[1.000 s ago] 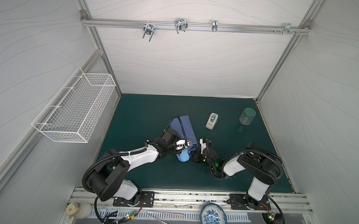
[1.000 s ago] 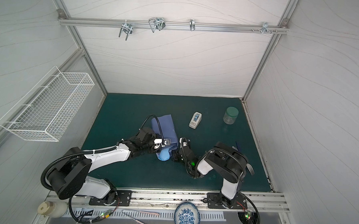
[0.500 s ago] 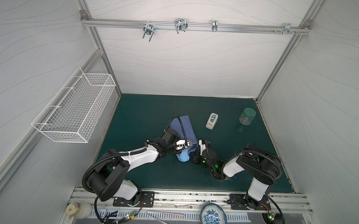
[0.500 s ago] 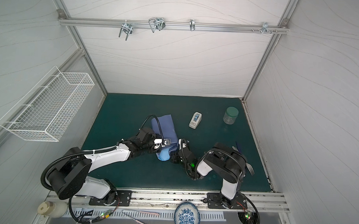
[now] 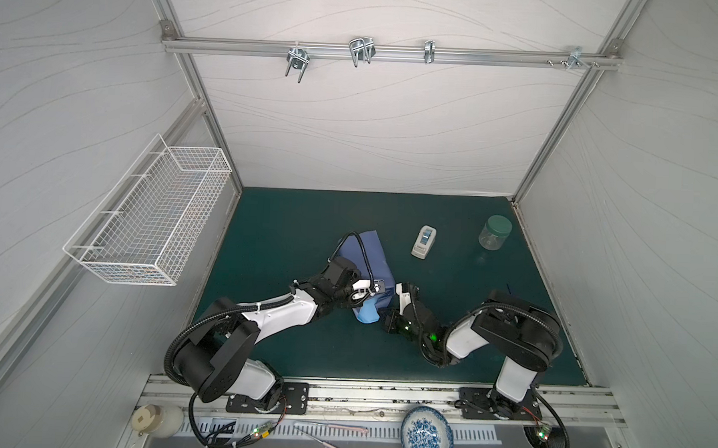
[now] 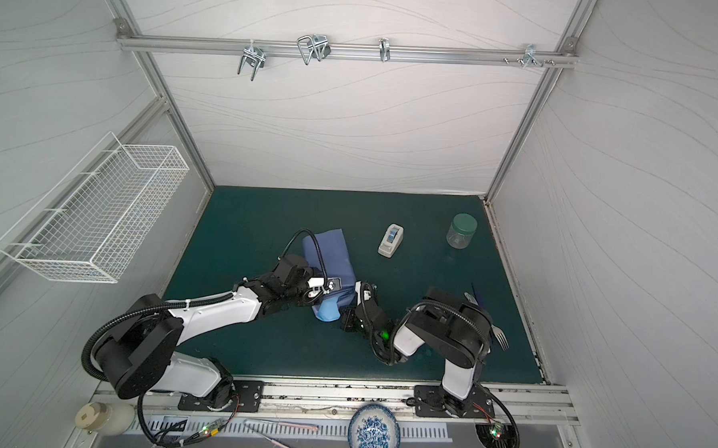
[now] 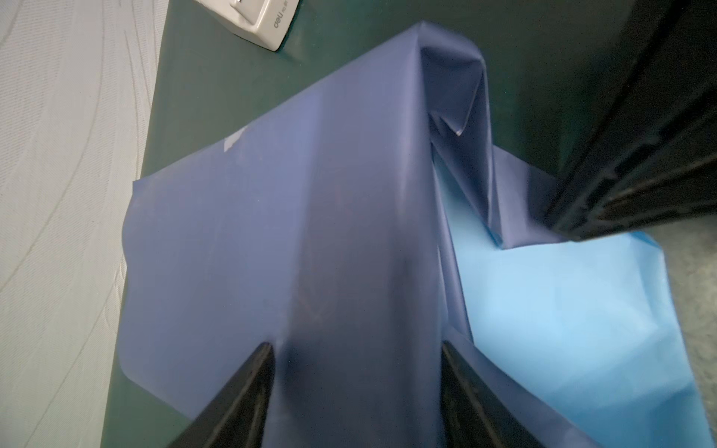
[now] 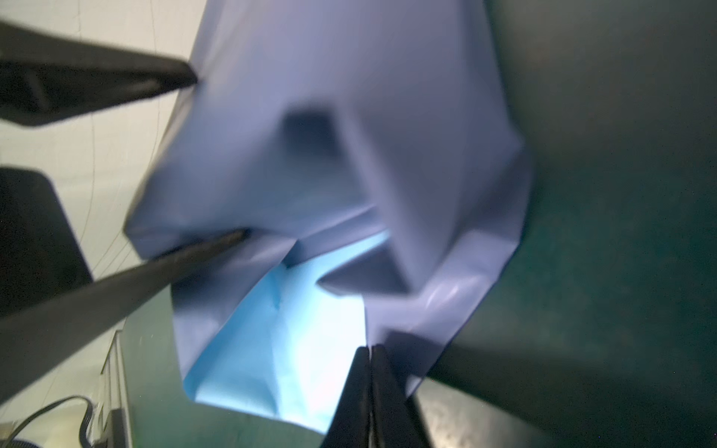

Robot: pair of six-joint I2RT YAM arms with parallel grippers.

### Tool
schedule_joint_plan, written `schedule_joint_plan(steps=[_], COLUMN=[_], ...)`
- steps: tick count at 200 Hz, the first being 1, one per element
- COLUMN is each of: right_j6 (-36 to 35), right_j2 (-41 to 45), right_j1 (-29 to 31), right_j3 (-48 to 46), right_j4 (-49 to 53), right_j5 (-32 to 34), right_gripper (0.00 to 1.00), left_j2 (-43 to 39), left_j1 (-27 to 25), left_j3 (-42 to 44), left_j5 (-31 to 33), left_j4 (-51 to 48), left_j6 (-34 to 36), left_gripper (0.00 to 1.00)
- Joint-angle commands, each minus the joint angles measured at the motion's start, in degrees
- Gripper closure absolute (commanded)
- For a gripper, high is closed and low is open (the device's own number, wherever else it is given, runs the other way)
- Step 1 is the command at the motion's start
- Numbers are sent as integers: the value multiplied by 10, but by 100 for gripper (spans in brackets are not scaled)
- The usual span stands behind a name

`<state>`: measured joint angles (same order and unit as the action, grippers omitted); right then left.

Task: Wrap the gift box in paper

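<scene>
The dark green mat (image 5: 290,238) is covering the floor of the cell, and a white wire basket (image 5: 149,220) is hanging on the left wall. Near the middle of the mat, in both top views, the paper (image 5: 378,259) is lying folded around the gift box, its indigo face turning outward and a sky-blue flap spilling out at the near end. The gift box is showing only as a blocky shape under the sheet. A green-lidded jar (image 5: 494,233) is standing near the far right corner, and a white tape dispenser (image 5: 424,241) is lying between it and the paper. The left gripper (image 7: 355,349) is straddling the wrapped block, its fingers (image 7: 248,380) spread wide and pressing the paper against both sides. The right gripper (image 8: 369,349) is sitting at the near right of the wrapped block, its jaws pressed together and pinching the edge of an indigo flap
</scene>
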<state>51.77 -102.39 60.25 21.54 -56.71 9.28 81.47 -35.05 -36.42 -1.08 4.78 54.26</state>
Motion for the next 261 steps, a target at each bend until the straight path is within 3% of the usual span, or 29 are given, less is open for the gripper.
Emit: schedule_joint_plan(steps=[1,86,164,189,261], right_j6=[17,-5,-89,-96,-71], right_j2=[-8,28,240,213,67], right_j1=[21,34,-81,-114,-96], right_j3=[-23,-32,-50,-33,29], right_j4=[38,36,199,187,89], right_j5=[12,12,-79,-113,-130], right_gripper=[92,92,90,90,91], left_j2=[10,10,11,9,12], left_j1=[0,0,1,1,2], left_j3=[-2,-2,-2,-2,-4], left_j5=[3,5,4,3,4], left_j4=[-61,-60,-61,-61,-64], left_j6=[-4,-4,-3,-4,-5], left_gripper=[33,34,34,34,34])
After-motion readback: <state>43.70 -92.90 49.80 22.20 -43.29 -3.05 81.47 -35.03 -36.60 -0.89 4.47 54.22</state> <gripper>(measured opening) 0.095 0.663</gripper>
